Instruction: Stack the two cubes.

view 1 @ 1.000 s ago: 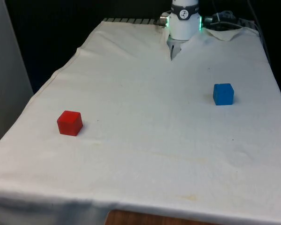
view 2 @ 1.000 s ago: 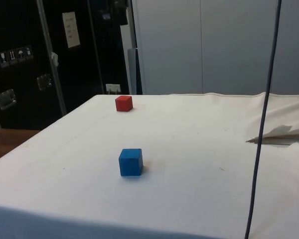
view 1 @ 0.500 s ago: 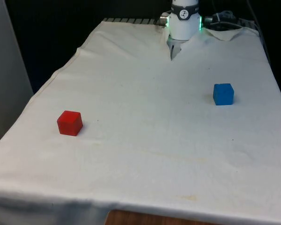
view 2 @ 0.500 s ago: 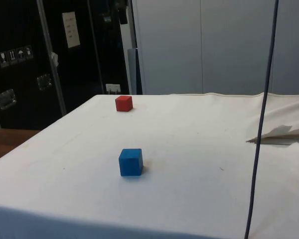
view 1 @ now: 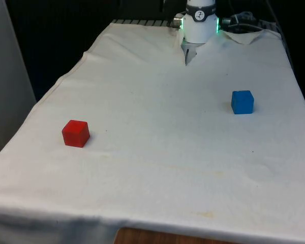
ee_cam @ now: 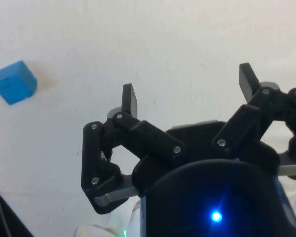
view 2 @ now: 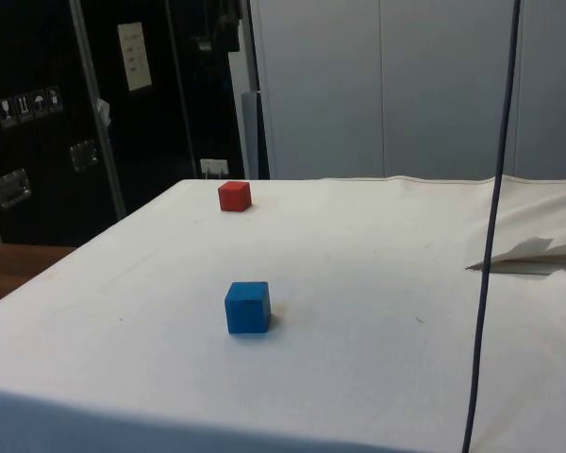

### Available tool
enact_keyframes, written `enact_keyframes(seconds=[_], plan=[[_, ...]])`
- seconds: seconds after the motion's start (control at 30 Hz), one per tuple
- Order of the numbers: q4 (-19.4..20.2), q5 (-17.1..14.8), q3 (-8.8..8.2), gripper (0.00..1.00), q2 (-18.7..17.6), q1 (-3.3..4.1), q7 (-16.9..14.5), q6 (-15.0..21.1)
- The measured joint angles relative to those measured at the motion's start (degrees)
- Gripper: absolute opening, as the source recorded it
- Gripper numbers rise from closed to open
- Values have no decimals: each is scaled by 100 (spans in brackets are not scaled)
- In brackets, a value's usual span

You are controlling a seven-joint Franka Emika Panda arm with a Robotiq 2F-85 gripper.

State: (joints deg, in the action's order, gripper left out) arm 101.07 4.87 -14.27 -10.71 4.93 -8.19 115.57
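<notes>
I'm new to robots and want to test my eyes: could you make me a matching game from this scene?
Things:
1. red cube
2. blue cube
3. gripper
4. cloth

Descriptions:
A. open, holding nothing
B. on the front view's right
C. white, covering the table
D. on the front view's left

Pairs: 1-D, 2-B, 3-A, 4-C

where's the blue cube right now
The blue cube sits on the white cloth at the front view's right, far apart from the red cube at the left; nothing is touching it.
</notes>
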Motion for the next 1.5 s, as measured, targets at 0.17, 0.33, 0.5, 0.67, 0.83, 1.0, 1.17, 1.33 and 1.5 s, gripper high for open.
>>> enact_keyframes(seconds=[0.17,0.33,0.5,0.67,0.83,1.0,1.17,1.33,1.5], plan=[[-29,-63,-120,100,-97,-23,-160,155],[-57,-172,-252,100,-206,-46,-355,304],[-69,-275,-372,100,-292,-57,-533,447],[-132,-407,-493,100,-424,-74,-728,567],[-258,-561,-607,100,-602,-103,-945,647],[-453,-728,-710,100,-837,-126,-1140,682],[-682,-1003,-842,100,-1129,-166,-1404,688],[-791,-1192,-934,100,-1301,-189,-1570,699],[-940,-1409,-1054,100,-1530,-206,-1776,716]])
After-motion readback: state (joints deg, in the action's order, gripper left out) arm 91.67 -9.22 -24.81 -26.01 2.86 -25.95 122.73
